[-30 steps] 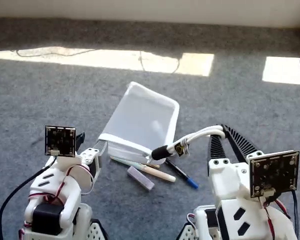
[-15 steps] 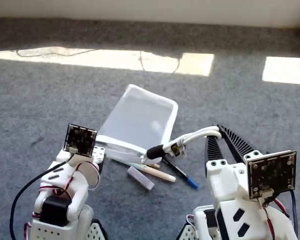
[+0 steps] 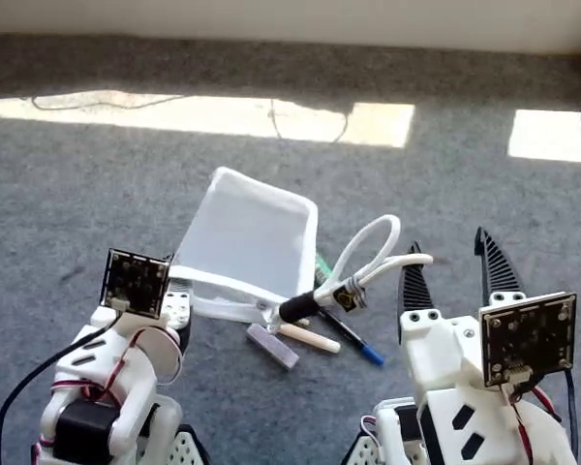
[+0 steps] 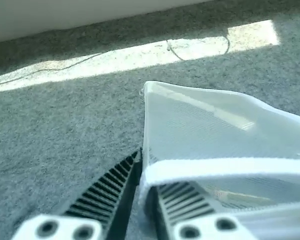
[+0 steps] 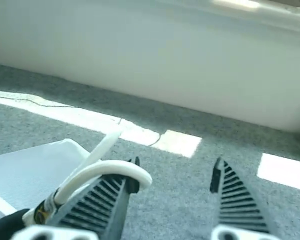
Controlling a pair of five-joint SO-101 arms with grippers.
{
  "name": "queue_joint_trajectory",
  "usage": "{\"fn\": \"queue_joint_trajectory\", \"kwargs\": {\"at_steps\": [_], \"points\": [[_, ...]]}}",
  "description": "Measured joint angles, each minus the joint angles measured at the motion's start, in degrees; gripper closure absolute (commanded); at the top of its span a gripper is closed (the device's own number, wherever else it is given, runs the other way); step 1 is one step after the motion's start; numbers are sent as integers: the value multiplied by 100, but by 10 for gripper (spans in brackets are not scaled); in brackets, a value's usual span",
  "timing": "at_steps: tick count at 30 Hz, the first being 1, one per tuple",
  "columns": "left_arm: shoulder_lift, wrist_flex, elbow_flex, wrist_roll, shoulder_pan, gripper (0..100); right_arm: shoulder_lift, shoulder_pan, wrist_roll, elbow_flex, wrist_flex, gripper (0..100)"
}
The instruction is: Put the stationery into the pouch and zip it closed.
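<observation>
A white mesh pouch (image 3: 252, 237) lies tilted on the grey carpet, its mouth toward the arms. My left gripper (image 4: 144, 176) is shut on the white band at the pouch's mouth corner (image 3: 182, 283). A white cord (image 3: 366, 254) with a black end (image 3: 298, 309) curls up in a loop beside the mouth. Just in front lie a cream marker (image 3: 310, 337), a blue pen (image 3: 356, 343) and a purple eraser (image 3: 272, 346). My right gripper (image 3: 446, 242) stands open right of the cord, fingers wide apart (image 5: 172, 182), with the cord (image 5: 102, 172) beside one finger.
Grey carpet (image 3: 77, 194) runs all around, with sunlit patches (image 3: 223, 114) and a thin wire (image 3: 97, 97) at the far side. A pale wall (image 5: 190, 60) borders the carpet at the back. Open carpet lies left of and behind the pouch.
The right gripper opened and let go of the white cord, which sprang up into a loop. The left gripper drew the pouch's mouth corner leftward, and the pouch shifted left.
</observation>
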State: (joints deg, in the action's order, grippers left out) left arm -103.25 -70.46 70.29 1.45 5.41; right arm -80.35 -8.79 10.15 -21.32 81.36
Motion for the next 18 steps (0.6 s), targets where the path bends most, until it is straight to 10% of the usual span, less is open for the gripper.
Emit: {"fn": "queue_joint_trajectory", "kwargs": {"at_steps": [9, 18], "points": [[0, -88, -211, 35, -211, 994, 0, -123, 404, 0, 791, 766], [0, -88, -211, 35, -299, 994, 352, -1996, 492, -229, 1310, 766]]}}
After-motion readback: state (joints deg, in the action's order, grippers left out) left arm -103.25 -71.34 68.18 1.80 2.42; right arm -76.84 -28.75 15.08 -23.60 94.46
